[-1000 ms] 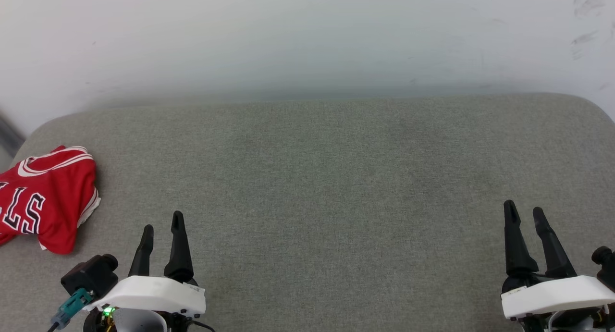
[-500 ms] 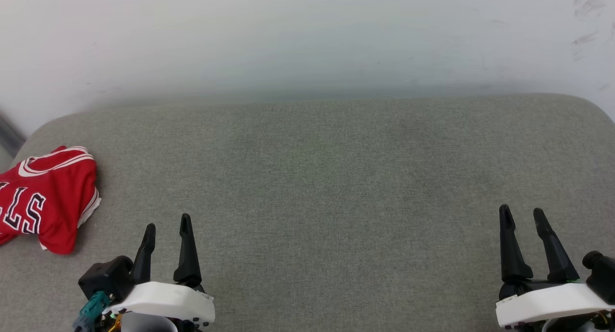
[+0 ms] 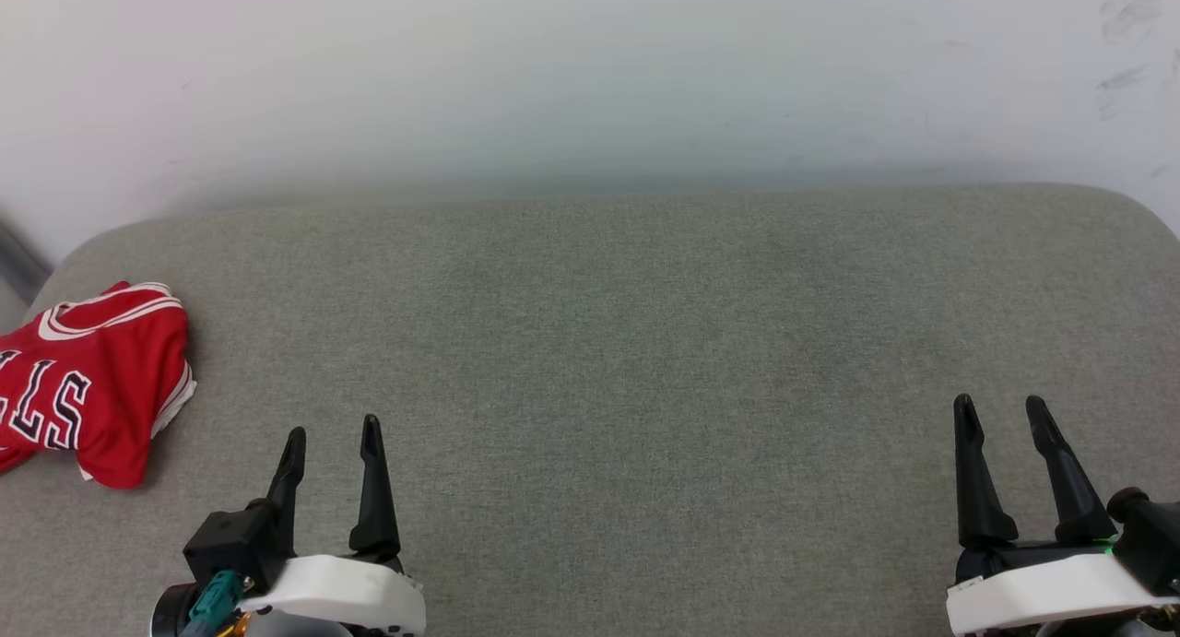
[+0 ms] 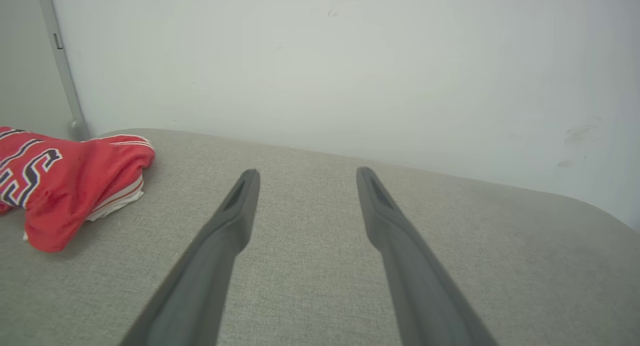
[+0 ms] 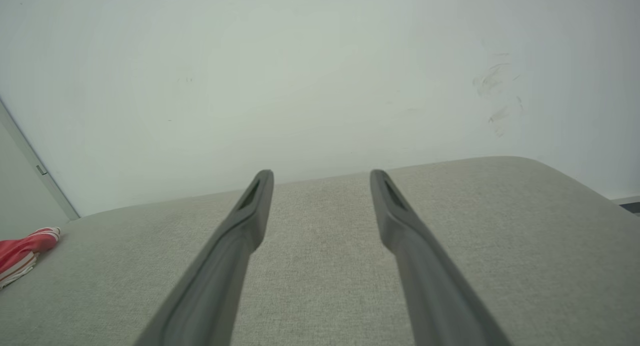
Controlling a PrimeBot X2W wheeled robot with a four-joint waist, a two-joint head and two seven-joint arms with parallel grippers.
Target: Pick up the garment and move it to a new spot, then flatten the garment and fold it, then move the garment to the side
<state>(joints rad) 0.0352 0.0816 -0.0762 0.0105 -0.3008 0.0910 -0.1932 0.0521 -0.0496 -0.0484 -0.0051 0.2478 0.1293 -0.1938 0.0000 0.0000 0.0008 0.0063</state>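
Lying in a compact bundle at far left of grey cushion (image 3: 599,342) was the garment (image 3: 88,379), left gripper (image 3: 334,426) near it but apart, fingers spread wide, holding nothing, right gripper (image 3: 999,400) well off at far right, equally wide, empty, pale wall (image 3: 590,65) behind.

Item count:
- One red sleeveless fabric jersey (image 3: 92,379) with black, white-edged letters.
- Two pincers: one left pincer (image 3: 333,427) and one right pincer (image 3: 1000,402). Each has two long dark fingers (image 3: 373,489), four in all.
- One grey fabric-covered tabletop (image 3: 627,342).
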